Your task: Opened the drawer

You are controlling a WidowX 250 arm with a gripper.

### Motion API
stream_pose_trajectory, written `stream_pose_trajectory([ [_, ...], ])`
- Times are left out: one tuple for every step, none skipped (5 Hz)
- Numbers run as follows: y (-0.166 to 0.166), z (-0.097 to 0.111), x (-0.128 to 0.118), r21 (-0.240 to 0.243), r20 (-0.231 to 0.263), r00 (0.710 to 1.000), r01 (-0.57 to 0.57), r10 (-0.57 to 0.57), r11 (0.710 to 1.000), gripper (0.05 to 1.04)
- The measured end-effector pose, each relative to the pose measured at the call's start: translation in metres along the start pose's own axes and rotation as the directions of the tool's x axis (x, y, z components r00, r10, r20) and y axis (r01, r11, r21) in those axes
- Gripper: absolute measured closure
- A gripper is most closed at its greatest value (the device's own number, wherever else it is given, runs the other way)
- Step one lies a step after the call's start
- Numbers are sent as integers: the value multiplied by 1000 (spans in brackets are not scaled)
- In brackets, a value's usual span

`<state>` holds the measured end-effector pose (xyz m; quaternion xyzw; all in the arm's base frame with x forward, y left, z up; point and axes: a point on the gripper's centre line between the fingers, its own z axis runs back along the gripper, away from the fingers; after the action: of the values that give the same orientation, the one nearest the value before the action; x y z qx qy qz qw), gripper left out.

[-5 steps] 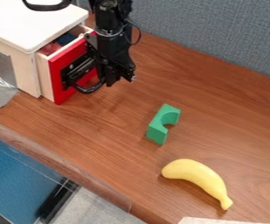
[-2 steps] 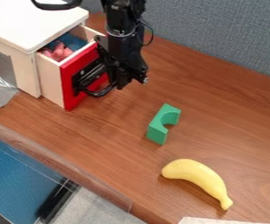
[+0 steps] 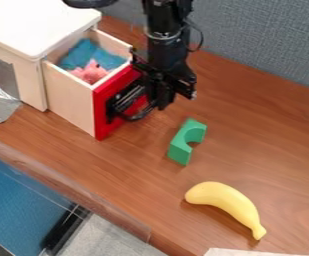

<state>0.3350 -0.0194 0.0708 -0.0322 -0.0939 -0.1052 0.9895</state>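
My black gripper [image 3: 150, 102] hangs at the red front of the drawer, right at its black handle [image 3: 124, 104]; how its fingers stand on the handle is hidden by the arm's dark parts. The drawer [image 3: 73, 97] sticks far out of the white-topped wooden cabinet [image 3: 40, 22], toward the lower right. Inside it lie a pink soft thing [image 3: 90, 72] and blue cloth-like stuff [image 3: 83, 51].
A green arch-shaped block [image 3: 182, 145] lies just below and right of the drawer front. Farther toward the lower right is a yellow banana [image 3: 225, 200]. Grey tape [image 3: 1, 106] sits by the cabinet's left side. A grey partition [image 3: 263, 40] stands behind.
The gripper has moved right and slightly down, and the drawer has slid farther out of the cabinet with it, showing more of the pink and blue contents. Block and banana are unmoved.
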Motion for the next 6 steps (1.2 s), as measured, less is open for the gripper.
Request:
stream_pose_trajectory([
  [-1,-2,3,-8,-6,1000,-6,6,1000,955],
  [-2,-8,3,-18,-16,1000,-15,14,1000,955],
  [1,-16,6,-29,-33,999,-42,41,999,958],
  [5,-17,8,-49,-61,994,-96,93,994,959],
  [10,-14,14,-58,-54,992,-118,115,991,967],
  [10,-12,15,-63,-61,991,-124,120,990,940],
])
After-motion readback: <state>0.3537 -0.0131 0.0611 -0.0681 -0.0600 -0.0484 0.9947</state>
